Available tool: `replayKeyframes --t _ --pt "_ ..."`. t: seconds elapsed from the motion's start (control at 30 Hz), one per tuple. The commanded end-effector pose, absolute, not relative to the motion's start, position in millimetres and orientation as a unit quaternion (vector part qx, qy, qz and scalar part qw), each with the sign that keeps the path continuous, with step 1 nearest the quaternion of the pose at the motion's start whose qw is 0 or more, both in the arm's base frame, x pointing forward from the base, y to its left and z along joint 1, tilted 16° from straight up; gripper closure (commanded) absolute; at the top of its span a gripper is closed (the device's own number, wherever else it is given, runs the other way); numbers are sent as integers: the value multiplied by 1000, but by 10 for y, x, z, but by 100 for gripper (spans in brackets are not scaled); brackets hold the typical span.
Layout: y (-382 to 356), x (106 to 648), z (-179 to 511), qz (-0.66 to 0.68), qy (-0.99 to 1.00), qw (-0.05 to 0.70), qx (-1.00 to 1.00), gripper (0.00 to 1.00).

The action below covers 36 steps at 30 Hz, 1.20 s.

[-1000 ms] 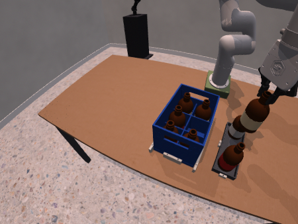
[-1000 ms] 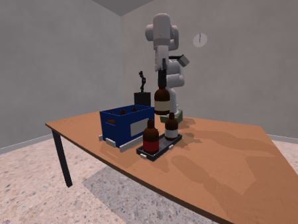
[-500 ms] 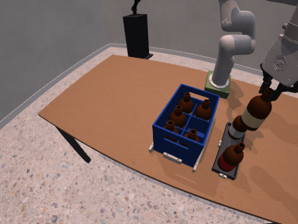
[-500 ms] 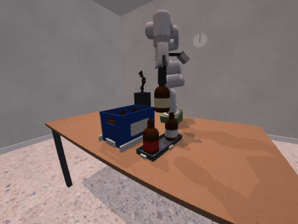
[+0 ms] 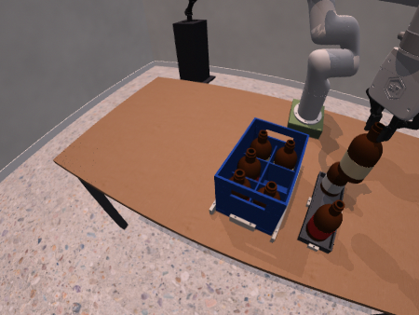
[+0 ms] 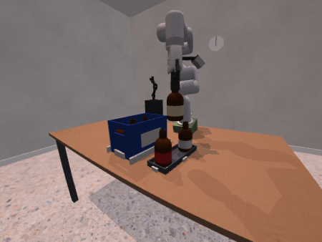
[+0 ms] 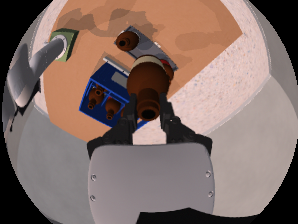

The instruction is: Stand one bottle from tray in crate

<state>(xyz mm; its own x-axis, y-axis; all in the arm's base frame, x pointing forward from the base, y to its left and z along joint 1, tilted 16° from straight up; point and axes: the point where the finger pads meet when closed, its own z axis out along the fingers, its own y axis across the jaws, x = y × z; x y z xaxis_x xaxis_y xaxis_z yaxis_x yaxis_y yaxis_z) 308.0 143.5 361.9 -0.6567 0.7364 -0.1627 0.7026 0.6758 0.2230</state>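
Brown glass bottle with cream label hangs upright, neck pinched in the black two-finger gripper, beside (not over) the blue open-topped crate.

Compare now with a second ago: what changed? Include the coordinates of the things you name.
The cream-labelled bottle [image 5: 360, 158] [image 6: 175, 104] [image 7: 147, 82] rose a little, with the jaws [image 5: 377, 132] [image 6: 175, 89] shut on its neck. Nothing was newly gripped or released. No visible change: the blue crate [image 5: 224, 200] [image 6: 134, 143] [image 7: 102, 77], the tray [image 5: 317, 199] [image 6: 174, 156] [image 7: 150, 45], the red-labelled bottle [image 5: 329, 216] [image 6: 163, 148] [image 7: 168, 72] and the white-labelled bottle [image 5: 336, 172] [image 6: 185, 136] [image 7: 127, 40] upright on it.
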Motion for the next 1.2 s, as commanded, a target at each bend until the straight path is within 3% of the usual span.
replayKeyframes --t 0.0,1.17 --pt "1438 3084 3637 72 907 122 396 100" --pt "1259 3103 3636 72 907 122 396 100"
